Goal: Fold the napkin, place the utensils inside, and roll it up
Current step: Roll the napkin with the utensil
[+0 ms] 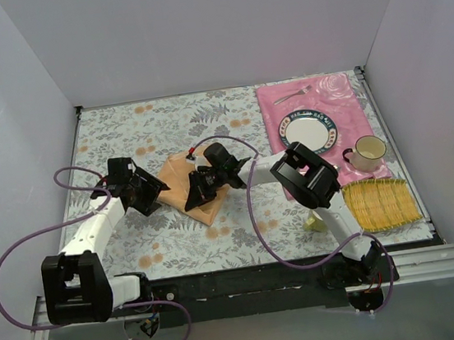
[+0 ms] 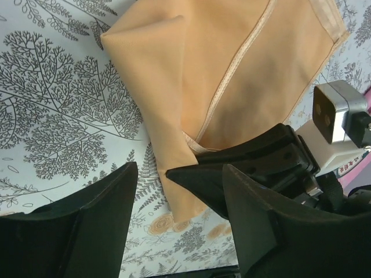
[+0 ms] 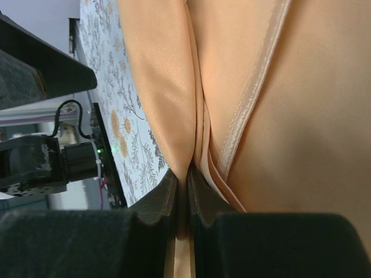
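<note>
Right gripper (image 3: pixel 184 179) clamps a fold of the peach-orange shiny cloth napkin (image 2: pixel 232 69), bunched mid-table on grey floral-print tablecloth (image 1: pixel 164 128). Left gripper (image 2: pixel 178 176), jaws apart, empty, just left of it. Slim silver metal fork (image 1: pixel 291 95) lies far right on pink rose-print placemat (image 1: pixel 351 101); right arm (image 1: pixel 311 180) nearer.

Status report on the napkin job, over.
Left hand open beside the napkin, gripping nothing. Right hand shut on the napkin's folded edge. Fork off on the pink placemat, nothing in the way.
</note>
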Robot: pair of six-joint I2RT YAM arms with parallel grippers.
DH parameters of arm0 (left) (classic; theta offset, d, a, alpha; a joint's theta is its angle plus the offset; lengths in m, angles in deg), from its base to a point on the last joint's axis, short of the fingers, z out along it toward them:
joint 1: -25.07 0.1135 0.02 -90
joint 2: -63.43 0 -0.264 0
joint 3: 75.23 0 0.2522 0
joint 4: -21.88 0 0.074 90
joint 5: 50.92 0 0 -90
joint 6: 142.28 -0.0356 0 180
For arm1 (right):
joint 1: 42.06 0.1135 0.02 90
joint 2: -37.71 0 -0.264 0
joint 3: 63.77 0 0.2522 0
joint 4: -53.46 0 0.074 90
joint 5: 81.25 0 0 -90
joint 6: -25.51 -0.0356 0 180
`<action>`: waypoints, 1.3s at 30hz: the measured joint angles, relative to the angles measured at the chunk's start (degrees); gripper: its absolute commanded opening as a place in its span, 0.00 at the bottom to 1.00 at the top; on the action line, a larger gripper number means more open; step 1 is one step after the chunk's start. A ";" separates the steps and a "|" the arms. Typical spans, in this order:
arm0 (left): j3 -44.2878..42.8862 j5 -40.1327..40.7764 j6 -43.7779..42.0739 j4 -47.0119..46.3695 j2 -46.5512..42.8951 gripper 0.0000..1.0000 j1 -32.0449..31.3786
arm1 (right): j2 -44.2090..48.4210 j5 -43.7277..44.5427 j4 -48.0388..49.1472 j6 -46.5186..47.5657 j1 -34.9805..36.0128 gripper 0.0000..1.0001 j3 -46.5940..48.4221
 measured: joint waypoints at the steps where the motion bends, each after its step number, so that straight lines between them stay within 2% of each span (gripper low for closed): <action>1: 0.00 0.00 0.44 0.72 0.07 0.60 -0.09 | -0.44 -0.92 0.98 -1.20 -0.22 0.01 -0.07; 8: -0.94 1.44 3.87 3.48 4.90 0.59 -1.27 | -1.51 -2.97 3.28 -4.90 -0.59 0.01 -0.15; 14: -4.11 2.91 7.21 4.85 13.07 0.56 -3.50 | -1.55 -3.04 3.32 -5.27 -0.52 0.01 -0.15; 18: -5.29 3.91 9.33 4.70 17.31 0.43 -5.53 | -1.57 -3.04 3.41 -5.27 -0.50 0.01 -0.15; 24: -6.38 6.38 12.15 5.68 19.06 0.21 -6.51 | -1.57 -3.02 2.97 -4.59 -0.44 0.01 -0.02; 25: -6.71 6.80 12.37 5.97 19.41 0.13 -6.62 | -1.57 -3.02 2.58 -4.26 -0.37 0.01 0.20; 26: -7.26 7.13 12.48 6.47 19.91 0.10 -6.69 | -1.57 -2.95 2.16 -3.80 -0.24 0.02 0.44; 29: -9.27 7.37 11.69 8.31 21.79 0.00 -6.84 | -1.57 -2.38 -0.42 -1.57 0.00 0.10 1.77; 32: -10.43 7.23 11.10 9.27 22.93 0.00 -6.82 | -1.55 -1.49 -5.81 2.38 0.15 0.26 4.37; 33: -10.67 7.13 10.88 9.49 23.17 0.00 -6.82 | -1.55 -0.92 -8.59 4.00 0.33 0.35 5.70; 36: -11.85 6.38 10.05 10.16 24.30 0.00 -6.75 | -0.87 1.40 -16.68 10.27 0.94 0.52 9.60; 39: -13.14 5.77 8.76 11.19 25.42 0.00 -6.73 | 0.26 7.04 -26.21 18.80 2.21 0.63 14.56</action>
